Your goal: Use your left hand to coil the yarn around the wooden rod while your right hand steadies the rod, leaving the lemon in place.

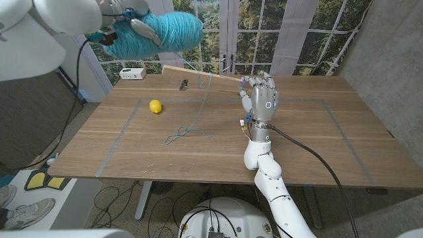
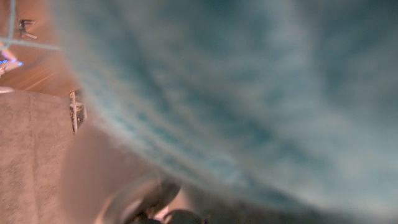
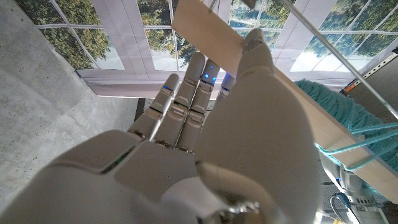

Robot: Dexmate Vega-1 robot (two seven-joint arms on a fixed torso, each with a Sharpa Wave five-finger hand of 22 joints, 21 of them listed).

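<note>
My left hand (image 1: pixel 122 23) is raised high over the table's far left and grips a ball of teal yarn (image 1: pixel 168 32); the same yarn (image 2: pixel 249 93) is a close blur in the left wrist view. A strand (image 1: pixel 201 99) runs from the ball down past the wooden rod (image 1: pixel 205 73) to a loose tangle (image 1: pixel 188 132) on the table. My right hand (image 1: pixel 261 98) stands upright and holds the rod's right end between thumb and fingers. The right wrist view shows the rod (image 3: pixel 205 25) running behind the thumb, with yarn (image 3: pixel 339 106) beyond. The yellow lemon (image 1: pixel 155 106) lies left of the strand.
The wooden table (image 1: pixel 317 145) has grey tape lines marking a rectangle. A white box (image 1: pixel 132 73) sits at the far left edge and a small dark object (image 1: pixel 184 83) lies under the rod. Windows stand behind the table.
</note>
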